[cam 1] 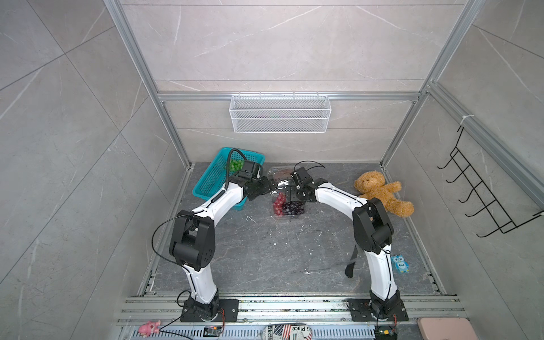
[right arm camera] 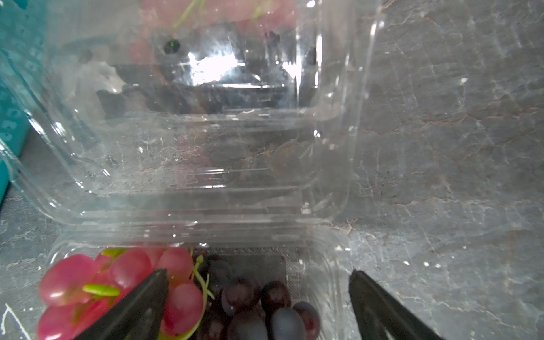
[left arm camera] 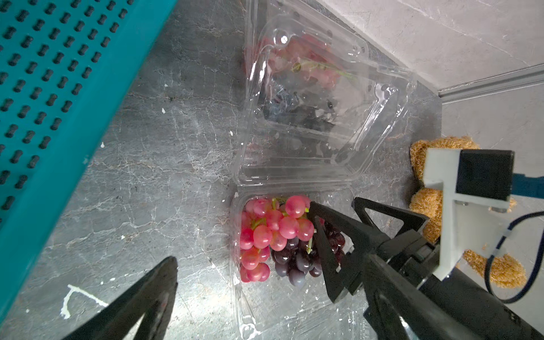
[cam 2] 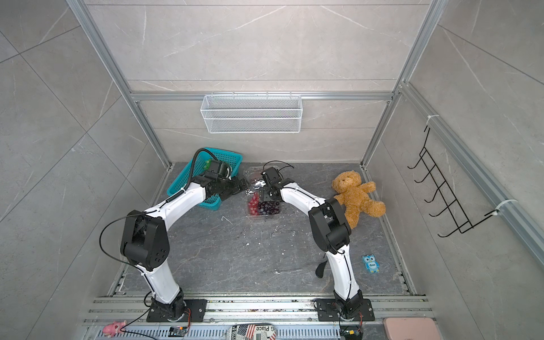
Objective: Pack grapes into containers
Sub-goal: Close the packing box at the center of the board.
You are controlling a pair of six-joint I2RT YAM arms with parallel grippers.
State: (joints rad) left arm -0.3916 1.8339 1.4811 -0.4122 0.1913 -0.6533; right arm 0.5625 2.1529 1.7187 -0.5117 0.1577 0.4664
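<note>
Now | left gripper (cam 1: 268,186) is gaping wide, holding nothing | right gripper (right arm camera: 258,273) is hovering spread, empty, over grapes (right arm camera: 179,306) in open container (right arm camera: 335,256).

Two clear clamshell boxes are visible, the open box (left arm camera: 282,306) and the far box (cam 1: 275,170). Four grape bunches are counted: the near red bunch (left arm camera: 270,232), the far red bunch (left arm camera: 309,67), one dark purple bunch (left arm camera: 297,259) and one green bunch (cam 1: 236,165). There are two baskets, the teal basket (cam 1: 212,176) and the white wire basket (cam 1: 279,117). There are two robot arms, the left arm (cam 1: 217,203) and the right arm (cam 1: 338,197), one teddy bear (cam 1: 379,191) and one owl toy (cam 1: 400,263).
</note>
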